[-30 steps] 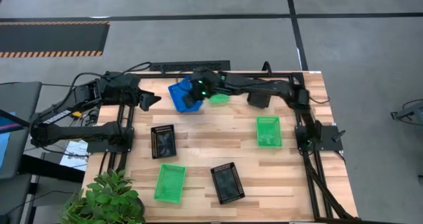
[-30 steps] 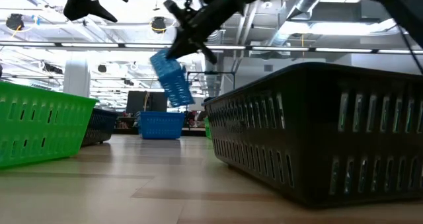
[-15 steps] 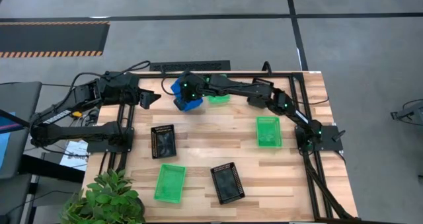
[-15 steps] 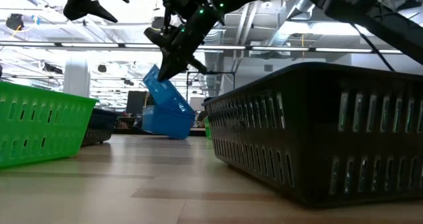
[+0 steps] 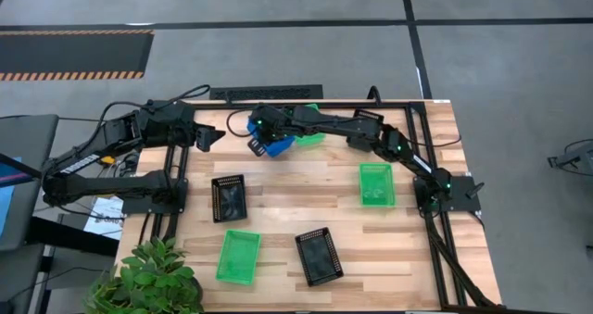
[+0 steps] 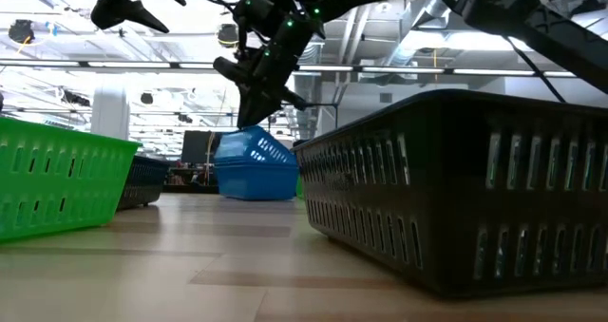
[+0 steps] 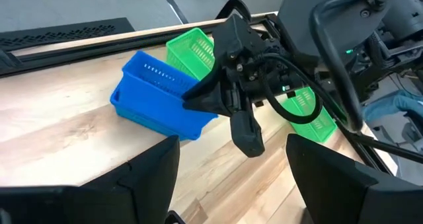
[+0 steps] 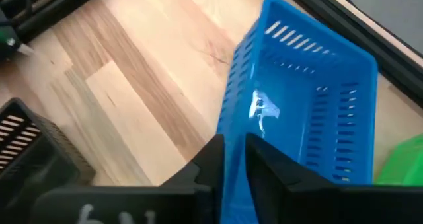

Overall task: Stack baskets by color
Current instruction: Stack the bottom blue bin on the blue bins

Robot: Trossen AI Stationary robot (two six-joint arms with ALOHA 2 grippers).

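While the right gripper (image 5: 262, 136) reaches across to the far edge of the table (image 5: 287, 212), it sits on the top blue basket (image 6: 258, 147), at the long wall nearer the left arm. We cannot tell whether it grips that wall or has let go of it. From table height, this basket is tilted, with one end low and the other raised. It rests in or on a lower blue basket (image 6: 249, 181) that sits flat on the wood. We cannot tell how far in it is seated.

Just beside the blue pair, on the right arm's side, is 1 green basket (image 5: 311, 136), also at the far edge. A second green basket (image 5: 376, 184) lies well apart from it on the right half of the table. A third green basket (image 5: 237, 257) lies near the front edge on the left. We also see 3 black baskets lying singly. One black basket (image 5: 229, 198) is on the left half, another black basket (image 5: 318, 257) is near the front, between the third green one and the table's right side, and the last one is at the far edge, partly under the right arm.

The left gripper (image 5: 211, 138) hangs above the far left part of the table, near the blue pair but apart from it. Its claw is spread wide and holds nothing. A potted plant (image 5: 148, 282) stands at the front left corner.
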